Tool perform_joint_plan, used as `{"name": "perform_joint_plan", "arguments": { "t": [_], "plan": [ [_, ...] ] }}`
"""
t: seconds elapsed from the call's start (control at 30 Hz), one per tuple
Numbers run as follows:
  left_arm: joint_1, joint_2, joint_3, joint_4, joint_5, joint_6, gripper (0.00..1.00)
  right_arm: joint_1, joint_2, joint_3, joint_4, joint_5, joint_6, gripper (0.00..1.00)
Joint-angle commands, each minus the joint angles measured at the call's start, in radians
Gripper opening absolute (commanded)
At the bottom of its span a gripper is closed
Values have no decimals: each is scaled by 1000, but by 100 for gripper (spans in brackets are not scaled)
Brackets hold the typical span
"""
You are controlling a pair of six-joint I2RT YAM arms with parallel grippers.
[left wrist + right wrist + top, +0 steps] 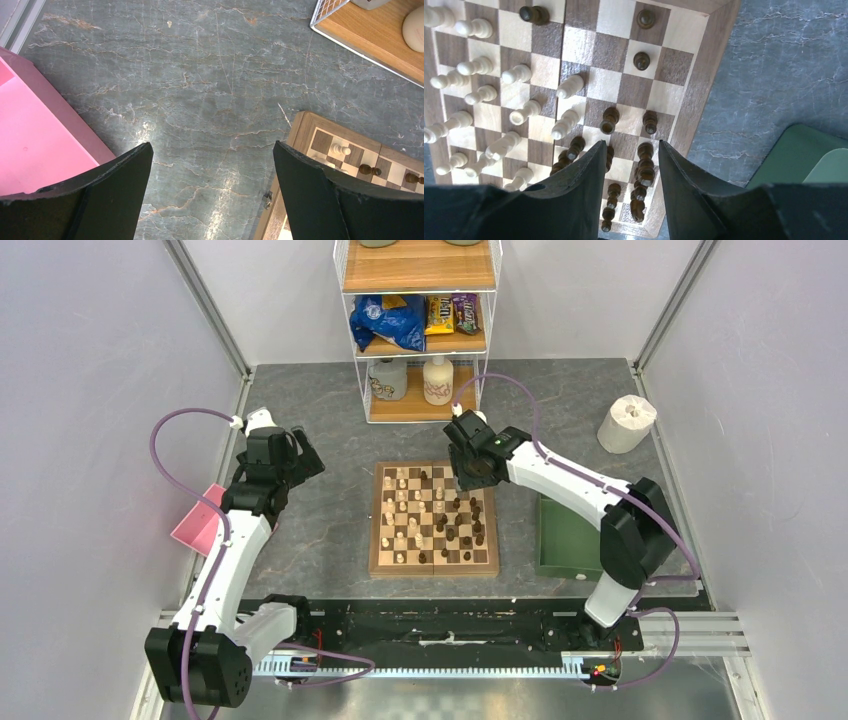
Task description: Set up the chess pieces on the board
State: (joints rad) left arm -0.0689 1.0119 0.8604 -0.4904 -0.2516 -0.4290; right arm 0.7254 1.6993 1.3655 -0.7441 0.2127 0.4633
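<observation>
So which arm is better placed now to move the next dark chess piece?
Right, probably. The right gripper hovers over the board, jaws apart above the dark pieces. The left gripper hangs open over the table beside the pink tray.

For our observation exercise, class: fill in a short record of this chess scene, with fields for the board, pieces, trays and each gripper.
board: mid-table, between the arms
pale pieces: mostly on its left half
dark pieces: mostly on its right half, unevenly placed
pink tray: left of board
green tray: right of board
left gripper: open, over bare table, holding nothing
right gripper: open, above the dark pieces
</observation>
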Motion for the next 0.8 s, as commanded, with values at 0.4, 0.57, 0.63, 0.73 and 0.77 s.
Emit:
{"name": "perform_joint_plan", "arguments": {
  "t": [0.4,0.57,0.63,0.73,0.77],
  "plan": [
    [1,2,8,46,10,13,98,-72,122,18,23,-81,-20,44],
    [1,4,6,46,9,15,98,-75,147,19,23,-89,-21,40],
    [1,3,5,46,8,15,98,-76,153,17,24,-91,-21,39],
    [0,3,5,46,8,15,98,-78,159,16,28,-89,-24,33],
    [1,3,3,46,8,14,98,-78,160,17,29,-88,-28,30]
  ]
}}
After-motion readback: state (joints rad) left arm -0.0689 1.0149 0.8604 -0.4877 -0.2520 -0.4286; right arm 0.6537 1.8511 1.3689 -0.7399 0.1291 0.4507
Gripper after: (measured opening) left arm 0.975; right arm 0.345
